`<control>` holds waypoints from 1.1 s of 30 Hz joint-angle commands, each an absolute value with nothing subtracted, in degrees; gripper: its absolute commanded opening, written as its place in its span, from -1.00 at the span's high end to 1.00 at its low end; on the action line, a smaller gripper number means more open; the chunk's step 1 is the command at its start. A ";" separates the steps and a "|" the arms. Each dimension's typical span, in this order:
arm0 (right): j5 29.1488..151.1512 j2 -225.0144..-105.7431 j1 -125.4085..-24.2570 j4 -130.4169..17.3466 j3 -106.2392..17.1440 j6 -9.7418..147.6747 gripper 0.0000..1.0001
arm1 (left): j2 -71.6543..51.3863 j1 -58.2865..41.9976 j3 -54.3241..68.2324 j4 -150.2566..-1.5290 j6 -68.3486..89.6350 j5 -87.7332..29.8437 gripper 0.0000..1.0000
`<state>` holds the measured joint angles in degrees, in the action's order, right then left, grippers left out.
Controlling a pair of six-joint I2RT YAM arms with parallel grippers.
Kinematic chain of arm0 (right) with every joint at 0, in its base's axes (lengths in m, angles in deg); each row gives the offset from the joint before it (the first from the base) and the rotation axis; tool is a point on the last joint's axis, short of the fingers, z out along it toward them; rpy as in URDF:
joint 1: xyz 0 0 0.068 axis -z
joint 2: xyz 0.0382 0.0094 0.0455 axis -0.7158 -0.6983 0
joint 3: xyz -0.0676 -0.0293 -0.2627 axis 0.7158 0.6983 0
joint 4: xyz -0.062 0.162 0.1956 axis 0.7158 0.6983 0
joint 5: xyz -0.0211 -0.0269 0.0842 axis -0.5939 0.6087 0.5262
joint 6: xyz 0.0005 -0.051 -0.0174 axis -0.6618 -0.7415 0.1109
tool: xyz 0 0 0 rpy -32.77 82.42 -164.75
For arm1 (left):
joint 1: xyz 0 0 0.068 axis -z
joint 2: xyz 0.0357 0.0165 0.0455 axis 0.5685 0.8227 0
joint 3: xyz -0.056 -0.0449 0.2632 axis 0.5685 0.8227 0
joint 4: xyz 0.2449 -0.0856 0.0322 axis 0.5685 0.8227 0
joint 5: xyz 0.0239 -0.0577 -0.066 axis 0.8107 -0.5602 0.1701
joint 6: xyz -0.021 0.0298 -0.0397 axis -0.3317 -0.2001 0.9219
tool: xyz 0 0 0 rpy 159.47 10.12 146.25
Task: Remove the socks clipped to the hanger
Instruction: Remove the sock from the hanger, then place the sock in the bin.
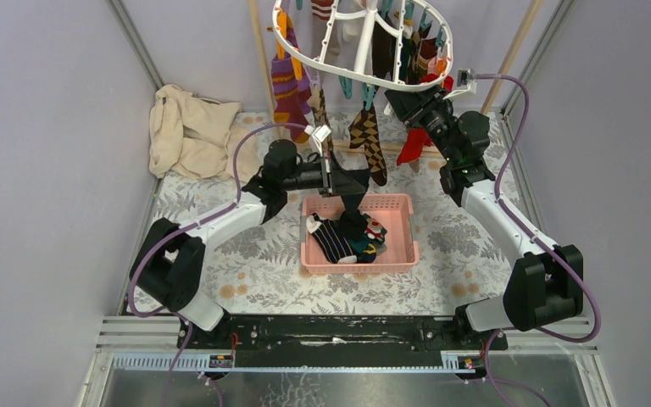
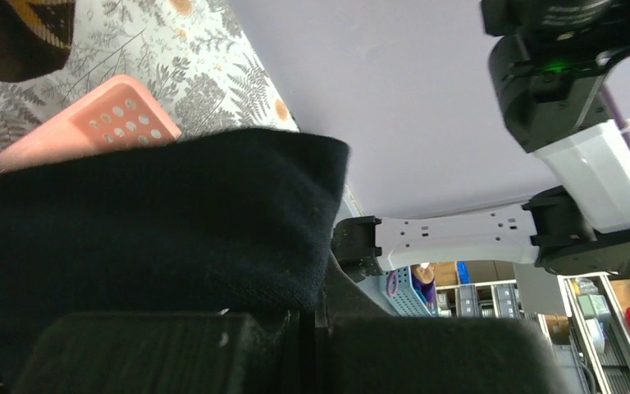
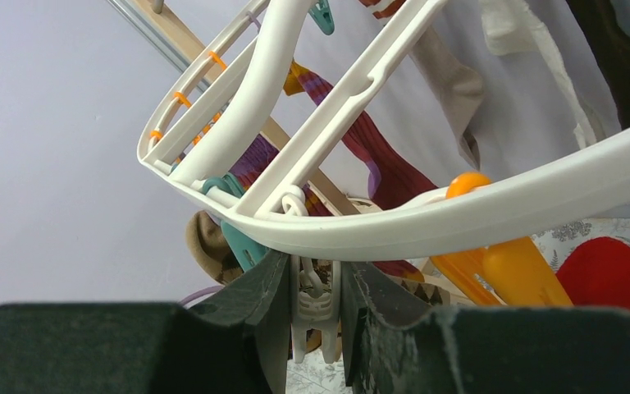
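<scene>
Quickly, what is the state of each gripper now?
The left gripper: closed on a black sock.
The right gripper: closed on a white clip under the hanger.

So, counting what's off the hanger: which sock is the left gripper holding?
The plain black sock, pinched in the left gripper above the pink basket; the others hang clipped or lie in the basket.

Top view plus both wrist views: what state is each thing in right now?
left gripper: shut on the black sock.
black sock: unclipped, hanging over the basket.
right gripper: shut on a white clip.
hanger: hanging, socks clipped on.
basket: loose socks inside.
cloth: crumpled on the table.
</scene>
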<state>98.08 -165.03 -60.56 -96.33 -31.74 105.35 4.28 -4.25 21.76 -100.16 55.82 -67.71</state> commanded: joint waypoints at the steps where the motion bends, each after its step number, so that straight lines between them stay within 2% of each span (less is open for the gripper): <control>1: 98.59 -163.32 -60.21 -96.43 -33.68 103.46 0.62 | 4.75 -0.45 21.99 -92.80 48.33 -63.49 0.91; 12: 99.98 -162.61 -60.18 -94.09 -33.78 102.39 0.54 | 6.98 4.39 21.31 -78.43 37.30 -51.87 0.31; 17: 101.01 -162.70 -60.21 -93.28 -33.48 102.22 0.47 | 8.26 7.06 18.90 -67.82 31.36 -42.54 0.08; 19: 101.28 -162.70 -60.21 -92.98 -33.27 102.09 0.43 | 9.00 8.17 17.27 -62.93 29.09 -37.65 -0.07; 20: 101.42 -162.74 -60.21 -92.75 -33.19 101.99 0.40 | 9.37 8.74 16.49 -60.70 28.09 -35.25 -0.25; 23: 101.75 -162.78 -60.18 -92.11 -33.07 101.65 0.30 | 10.16 9.97 14.97 -56.00 26.09 -29.43 -0.34; 25: 101.96 -162.76 -60.21 -91.44 -32.98 101.48 0.21 | 10.43 10.74 14.10 -53.27 25.16 -25.39 -0.49; 29: 102.14 -162.42 -60.21 -89.09 -32.54 100.56 0.05 | 9.51 12.11 12.41 -49.40 24.40 -18.36 -0.55; 33: 101.60 -160.81 -60.21 -85.89 -30.65 99.05 -0.11 | 6.00 12.46 11.63 -48.84 24.61 -16.72 -0.60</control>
